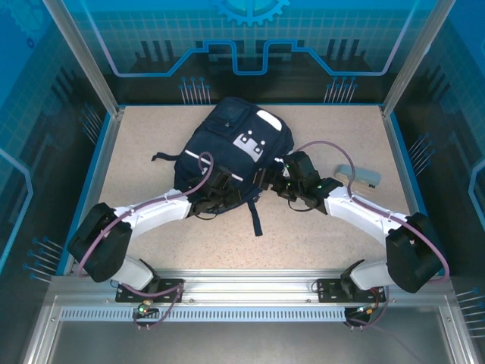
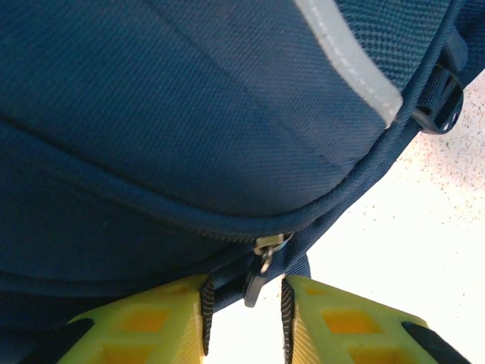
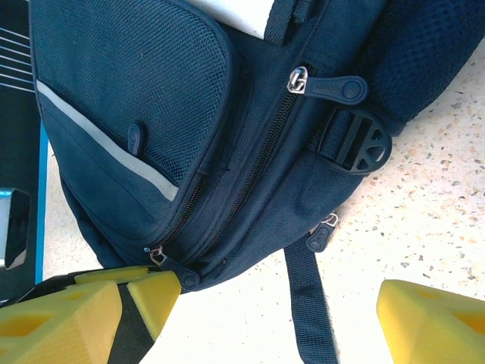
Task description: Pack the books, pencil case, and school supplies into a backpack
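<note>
The navy backpack (image 1: 236, 144) lies flat mid-table, closed zippers along its near edge. My left gripper (image 1: 218, 191) is at its near-left edge. In the left wrist view the backpack (image 2: 189, 114) looms close, and a dark zipper pull (image 2: 256, 287) hangs between the narrowed jaws of my left gripper (image 2: 245, 303), touching neither pad. My right gripper (image 1: 279, 182) stands wide open at the near-right edge of the backpack (image 3: 151, 98); one of my left gripper's fingers (image 3: 144, 299) sits beside that same zipper pull (image 3: 178, 277). A grey pencil case (image 1: 358, 177) lies to the right. Books and other supplies are out of view.
A dark strap (image 1: 256, 218) trails from the backpack toward the near edge, and the same strap (image 3: 309, 303) runs between the right fingers. A black buckle (image 3: 356, 142) sits on the bag's side. Raised blue borders (image 1: 106, 163) frame the speckled table.
</note>
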Motion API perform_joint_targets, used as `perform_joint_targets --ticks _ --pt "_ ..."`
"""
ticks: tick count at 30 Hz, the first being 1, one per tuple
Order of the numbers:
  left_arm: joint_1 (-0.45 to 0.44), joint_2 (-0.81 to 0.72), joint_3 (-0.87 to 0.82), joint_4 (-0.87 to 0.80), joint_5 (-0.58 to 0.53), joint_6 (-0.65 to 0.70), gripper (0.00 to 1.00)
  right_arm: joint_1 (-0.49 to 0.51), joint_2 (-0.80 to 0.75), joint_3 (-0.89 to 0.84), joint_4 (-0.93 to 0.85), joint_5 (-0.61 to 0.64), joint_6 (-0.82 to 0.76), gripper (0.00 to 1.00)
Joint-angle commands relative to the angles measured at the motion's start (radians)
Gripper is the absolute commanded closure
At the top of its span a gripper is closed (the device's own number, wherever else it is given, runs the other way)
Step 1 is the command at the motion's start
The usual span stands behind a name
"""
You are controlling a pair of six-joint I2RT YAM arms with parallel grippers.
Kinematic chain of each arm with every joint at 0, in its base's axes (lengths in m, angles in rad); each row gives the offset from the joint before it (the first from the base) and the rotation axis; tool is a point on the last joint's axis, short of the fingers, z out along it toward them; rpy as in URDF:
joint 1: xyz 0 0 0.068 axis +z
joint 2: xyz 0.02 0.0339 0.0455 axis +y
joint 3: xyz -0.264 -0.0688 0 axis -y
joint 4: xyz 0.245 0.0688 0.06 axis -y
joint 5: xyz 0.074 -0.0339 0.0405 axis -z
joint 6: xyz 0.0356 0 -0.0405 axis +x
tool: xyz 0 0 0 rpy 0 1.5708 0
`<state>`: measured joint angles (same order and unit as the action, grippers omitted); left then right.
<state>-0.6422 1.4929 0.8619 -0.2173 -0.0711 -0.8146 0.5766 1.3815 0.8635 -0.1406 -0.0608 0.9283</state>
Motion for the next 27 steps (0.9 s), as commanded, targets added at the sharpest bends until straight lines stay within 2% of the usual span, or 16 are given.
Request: perform_joint_targets --ticks 1,11,18,27 --pt "-0.015 0.024 0.051 0.008 -0.043 -0.019 0.69 -0.017 0.017 -0.008 -0.003 -0.014 0.006 0.12" --pt "-0.032 0.076 0.111 -0.101 -0.14 -0.041 0.75 -0.023 0.026 -0.017 0.0 -0.016 0.01 0.12" --pt "-0.036 0.097 0.117 -0.096 -0.147 -0.044 0.79 -0.024 0.029 -0.021 0.007 -0.023 0.013 0.12" --pt "-0.038 0.053 0.115 -0.129 -0.167 0.03 1.0 -0.027 0.045 -0.026 0.054 -0.071 0.052 0.12"
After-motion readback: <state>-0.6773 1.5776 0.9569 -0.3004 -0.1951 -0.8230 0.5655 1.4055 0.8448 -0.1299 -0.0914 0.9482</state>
